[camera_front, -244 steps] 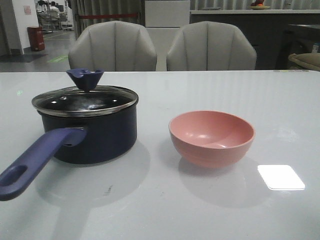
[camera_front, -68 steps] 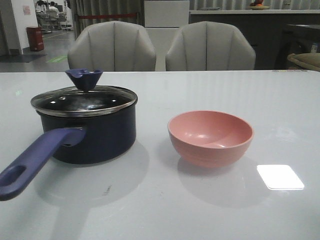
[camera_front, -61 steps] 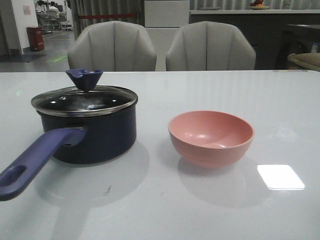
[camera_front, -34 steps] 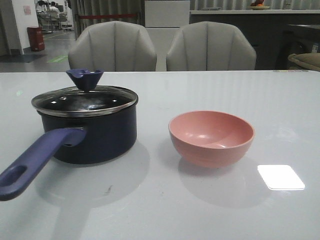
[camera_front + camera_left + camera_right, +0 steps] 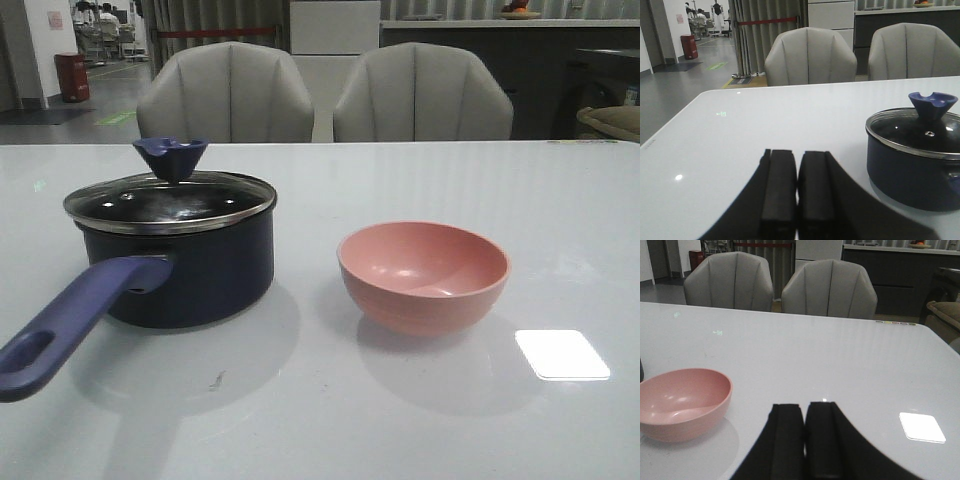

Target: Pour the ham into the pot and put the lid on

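The dark navy pot [image 5: 185,270] stands on the left of the table, its purple-blue handle [image 5: 70,325] pointing toward the front left. The glass lid [image 5: 170,200] with its blue knob [image 5: 169,157] sits on the pot. No ham shows in any view. The pink bowl [image 5: 423,275] looks empty. My left gripper [image 5: 797,155] is shut and empty, well above the table, apart from the pot [image 5: 915,165] and its lid [image 5: 920,132]. My right gripper [image 5: 804,407] is shut and empty, apart from the bowl [image 5: 682,402]. Neither gripper shows in the front view.
Two grey chairs [image 5: 225,95] [image 5: 422,95] stand behind the table's far edge. A bright light reflection [image 5: 562,354] lies on the white table [image 5: 320,420] at the right. A small dark mark [image 5: 214,379] is in front of the pot.
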